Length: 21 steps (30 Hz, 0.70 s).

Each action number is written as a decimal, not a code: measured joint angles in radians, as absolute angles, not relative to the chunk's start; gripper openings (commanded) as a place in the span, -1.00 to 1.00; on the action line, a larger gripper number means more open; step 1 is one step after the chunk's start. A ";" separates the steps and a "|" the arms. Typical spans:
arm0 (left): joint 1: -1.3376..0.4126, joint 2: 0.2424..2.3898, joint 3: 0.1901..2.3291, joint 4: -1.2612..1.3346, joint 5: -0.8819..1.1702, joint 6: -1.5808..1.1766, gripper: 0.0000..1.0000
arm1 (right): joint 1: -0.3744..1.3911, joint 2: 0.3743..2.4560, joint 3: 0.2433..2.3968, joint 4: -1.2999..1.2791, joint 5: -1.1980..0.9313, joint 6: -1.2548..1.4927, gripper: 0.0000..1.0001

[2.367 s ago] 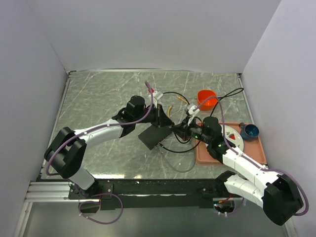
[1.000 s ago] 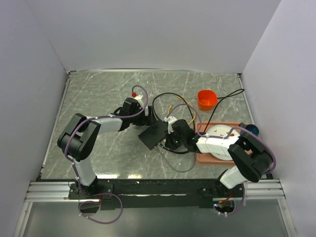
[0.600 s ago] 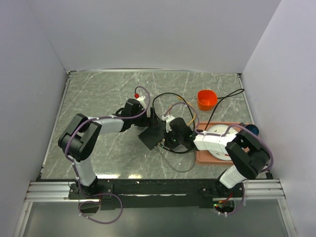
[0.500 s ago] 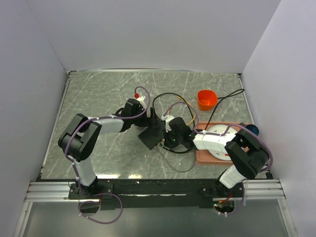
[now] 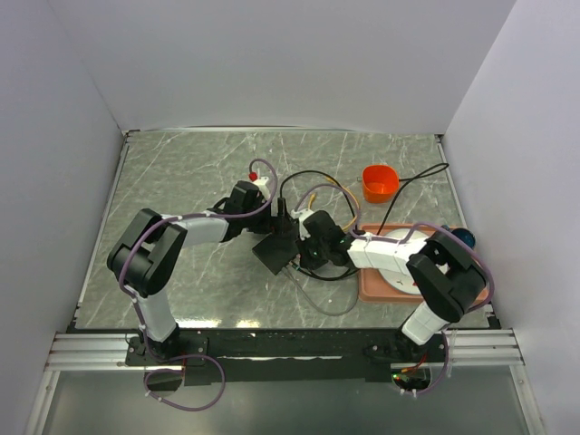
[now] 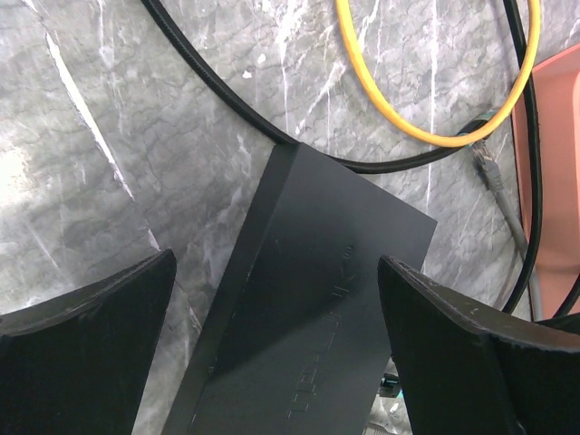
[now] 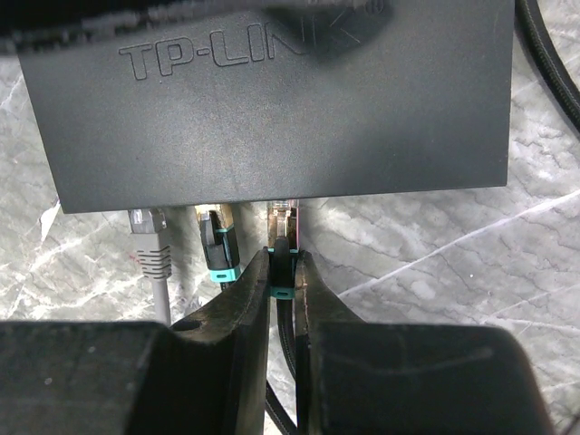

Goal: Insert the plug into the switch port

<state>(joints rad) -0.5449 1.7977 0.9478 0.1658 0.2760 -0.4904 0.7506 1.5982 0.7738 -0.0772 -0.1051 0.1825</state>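
The switch (image 5: 277,250) is a flat black box lying at the table's middle, with its port edge toward the right arm. My right gripper (image 7: 283,265) is shut on the plug (image 7: 283,237), a black plug with a teal band on a black cable. The plug's clear tip meets the port edge of the switch (image 7: 272,100); I cannot tell how deep it sits. My left gripper (image 6: 276,272) is open, with one finger on each side of the switch (image 6: 317,308) at its far end. Seen from above, the left gripper (image 5: 276,223) and the right gripper (image 5: 304,250) face each other across the box.
A grey plug (image 7: 145,237) and a second teal-banded plug (image 7: 217,240) sit at neighbouring ports. A yellow cable (image 6: 435,138) and black cables loop behind the switch. At the right are an orange cup (image 5: 379,181), a salmon tray (image 5: 373,288), a white plate (image 5: 404,261) and a blue cup (image 5: 460,239).
My right gripper has edged left toward the switch, carrying the plug. The left gripper has opened and is now astride the box's far end.
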 measured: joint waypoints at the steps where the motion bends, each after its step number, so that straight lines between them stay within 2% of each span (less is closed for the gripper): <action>1: -0.546 1.798 0.949 0.163 0.276 -0.490 0.99 | 0.751 1.602 0.781 -0.085 -0.105 0.183 -1.00; 16: -0.561 1.797 0.949 0.157 0.294 -0.491 0.99 | 0.751 1.636 0.834 -0.130 -0.112 0.193 -1.00; 21: -0.573 1.797 0.932 0.187 0.305 -0.491 0.84 | 0.751 1.647 0.852 -0.144 -0.108 0.194 -1.00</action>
<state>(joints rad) -0.5732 1.7973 0.9318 0.1871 0.3046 -0.4908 0.7506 1.6470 0.8524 -0.1436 -0.1078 0.1944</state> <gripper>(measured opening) 0.959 0.152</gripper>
